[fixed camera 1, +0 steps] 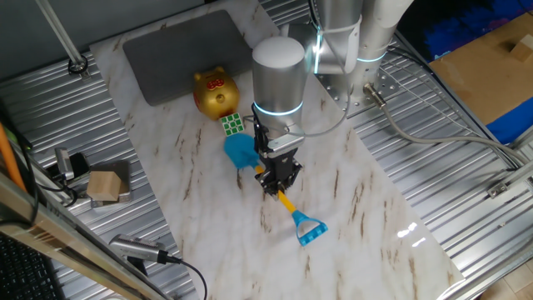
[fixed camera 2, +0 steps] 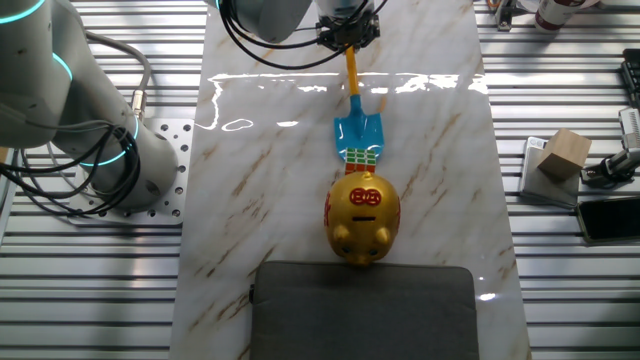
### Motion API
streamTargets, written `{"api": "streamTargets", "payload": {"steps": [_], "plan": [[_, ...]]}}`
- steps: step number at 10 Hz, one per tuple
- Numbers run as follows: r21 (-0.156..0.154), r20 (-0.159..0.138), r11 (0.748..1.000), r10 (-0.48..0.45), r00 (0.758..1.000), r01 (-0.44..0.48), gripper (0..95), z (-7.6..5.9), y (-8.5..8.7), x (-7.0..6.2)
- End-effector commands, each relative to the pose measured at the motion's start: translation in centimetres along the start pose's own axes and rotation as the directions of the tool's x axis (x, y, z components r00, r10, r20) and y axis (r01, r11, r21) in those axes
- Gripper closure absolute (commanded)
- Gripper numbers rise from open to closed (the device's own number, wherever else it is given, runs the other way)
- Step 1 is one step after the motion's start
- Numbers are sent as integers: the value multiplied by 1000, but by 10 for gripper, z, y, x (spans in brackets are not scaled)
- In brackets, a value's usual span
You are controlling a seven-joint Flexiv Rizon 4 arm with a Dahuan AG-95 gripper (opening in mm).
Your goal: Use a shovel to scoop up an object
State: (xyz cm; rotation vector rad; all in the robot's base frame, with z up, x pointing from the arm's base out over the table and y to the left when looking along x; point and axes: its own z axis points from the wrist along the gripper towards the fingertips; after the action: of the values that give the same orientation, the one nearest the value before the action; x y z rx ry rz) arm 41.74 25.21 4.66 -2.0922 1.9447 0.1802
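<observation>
Now cube [fixed camera 1: 233,125] just beyond claw [fixed camera 1: 278,181], w/ shovel [fixed camera 1: 242,151] between.

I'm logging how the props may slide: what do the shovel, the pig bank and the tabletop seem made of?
Shovel: probably plastic, judging by its flat, bright blue and yellow. Pig bank: glossy gold, ceramic or plastic; unclear. Tabletop: polished marble look, veined, mirroring lights.

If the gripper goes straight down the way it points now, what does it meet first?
The gripper points down at the table and its fingers appear closed on the shovel shaft. Going straight down, it would likely press the shaft onto the table, though the remaining gap is unclear.
</observation>
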Motion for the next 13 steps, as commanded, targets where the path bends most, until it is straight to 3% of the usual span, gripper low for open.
{"api": "streamTargets", "payload": {"steps": [1,13], "plan": [[0,-3,1000,-1,1000,1,950,0,0,0],[-1,0,1000,-23,1000,23,950,2,-6,9]]}}
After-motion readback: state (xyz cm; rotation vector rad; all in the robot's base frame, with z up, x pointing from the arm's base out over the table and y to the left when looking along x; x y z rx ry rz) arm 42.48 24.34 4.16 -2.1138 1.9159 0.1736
